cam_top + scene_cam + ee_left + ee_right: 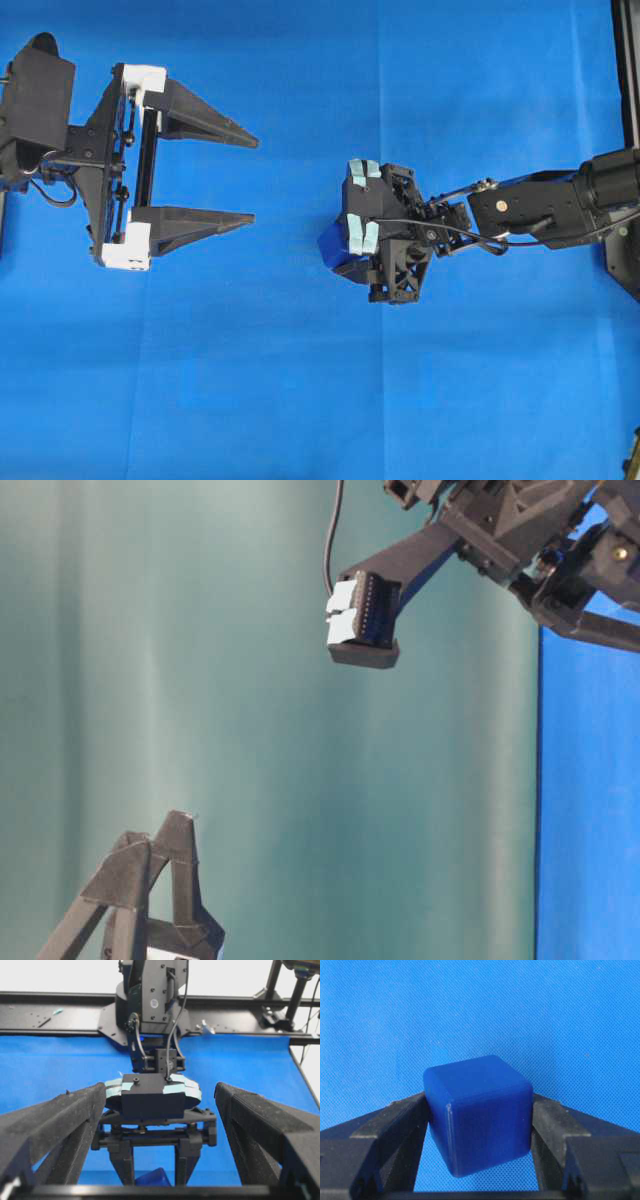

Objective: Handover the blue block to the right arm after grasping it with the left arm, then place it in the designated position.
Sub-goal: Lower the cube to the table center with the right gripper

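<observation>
Right black gripper [479,1125] with pale green tape clamping small dark blue plastic cube [479,1112] between fingertips, carrying it above blue cloth-covered desk [300,400], likely heading for placement spot. Left gripper with white mounts [250,178] standing empty, fingers spread wide, well apart from cube, handover apparently done.

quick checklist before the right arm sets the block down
1. Blue block gripped on both sides by the right pincer: ok.
2. Block sits square in the grip: not ok, it looks slightly twisted.
3. Left pincer open and apart from the block: ok.
4. Blue cloth under the block bare: ok.
5. Designated position marked anywhere: cannot tell.
</observation>
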Available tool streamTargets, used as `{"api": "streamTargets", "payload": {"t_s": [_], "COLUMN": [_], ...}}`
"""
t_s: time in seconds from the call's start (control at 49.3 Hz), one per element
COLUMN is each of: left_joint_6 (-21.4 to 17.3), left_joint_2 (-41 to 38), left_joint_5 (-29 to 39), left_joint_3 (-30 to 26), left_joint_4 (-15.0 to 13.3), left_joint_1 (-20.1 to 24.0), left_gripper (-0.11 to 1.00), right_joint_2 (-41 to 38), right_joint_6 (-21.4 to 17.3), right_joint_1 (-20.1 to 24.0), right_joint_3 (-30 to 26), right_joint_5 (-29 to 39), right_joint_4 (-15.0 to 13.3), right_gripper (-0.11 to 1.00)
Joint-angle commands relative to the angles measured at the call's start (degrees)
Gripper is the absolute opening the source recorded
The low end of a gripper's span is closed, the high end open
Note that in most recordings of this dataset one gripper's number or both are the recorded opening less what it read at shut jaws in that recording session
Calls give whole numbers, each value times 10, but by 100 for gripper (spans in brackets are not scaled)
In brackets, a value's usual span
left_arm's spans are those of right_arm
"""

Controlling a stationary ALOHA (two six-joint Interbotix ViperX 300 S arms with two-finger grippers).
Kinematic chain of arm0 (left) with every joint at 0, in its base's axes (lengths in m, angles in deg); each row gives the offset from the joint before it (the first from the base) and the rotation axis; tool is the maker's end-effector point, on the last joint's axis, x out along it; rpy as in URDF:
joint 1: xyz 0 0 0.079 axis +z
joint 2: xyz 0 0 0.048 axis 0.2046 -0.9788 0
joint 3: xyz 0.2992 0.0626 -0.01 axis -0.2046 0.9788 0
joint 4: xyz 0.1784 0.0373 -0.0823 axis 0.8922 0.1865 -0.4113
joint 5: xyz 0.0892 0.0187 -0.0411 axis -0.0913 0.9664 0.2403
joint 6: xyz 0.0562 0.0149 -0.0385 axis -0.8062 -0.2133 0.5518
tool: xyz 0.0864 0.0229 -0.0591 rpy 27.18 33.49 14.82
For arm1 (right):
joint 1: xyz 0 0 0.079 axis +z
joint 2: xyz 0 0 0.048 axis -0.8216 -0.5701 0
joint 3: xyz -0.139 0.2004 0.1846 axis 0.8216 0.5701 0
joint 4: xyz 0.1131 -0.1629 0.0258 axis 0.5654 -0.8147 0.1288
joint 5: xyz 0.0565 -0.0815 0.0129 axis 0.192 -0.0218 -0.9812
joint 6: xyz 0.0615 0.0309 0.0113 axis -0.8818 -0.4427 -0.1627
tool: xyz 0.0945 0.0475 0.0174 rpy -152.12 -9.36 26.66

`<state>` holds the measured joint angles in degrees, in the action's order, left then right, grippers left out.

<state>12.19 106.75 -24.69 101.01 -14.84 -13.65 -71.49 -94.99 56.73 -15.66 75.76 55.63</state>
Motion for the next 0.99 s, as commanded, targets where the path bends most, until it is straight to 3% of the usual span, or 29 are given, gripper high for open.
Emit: {"api": "streamTargets", "payload": {"t_s": [0.0, 0.203, 0.345, 0.385, 0.588, 0.973], "left_joint_6": [-1, 0, 0, 0, -1, -1], "left_joint_2": [3, 3, 3, 3, 4, 4], "left_joint_5": [-6, -6, -6, -6, -6, -6], "left_joint_3": [-14, -14, -14, -14, -15, -14], "left_joint_4": [1, 1, 1, 1, 1, 1], "left_joint_1": [1, 1, 1, 1, 1, 0], "left_gripper": [93, 93, 93, 93, 93, 93], "right_joint_2": [4, -2, -2, -1, -1, 72], "right_joint_6": [0, 0, 0, 0, 0, 1], "right_joint_1": [-4, -8, -8, -8, -8, -6], "right_joint_3": [-9, -12, -13, -13, -13, -3], "right_joint_5": [-5, -5, -4, -4, -5, 37], "right_joint_4": [3, 15, 25, 25, 25, 25], "right_gripper": [52, 53, 88, 93, 83, 83]}}
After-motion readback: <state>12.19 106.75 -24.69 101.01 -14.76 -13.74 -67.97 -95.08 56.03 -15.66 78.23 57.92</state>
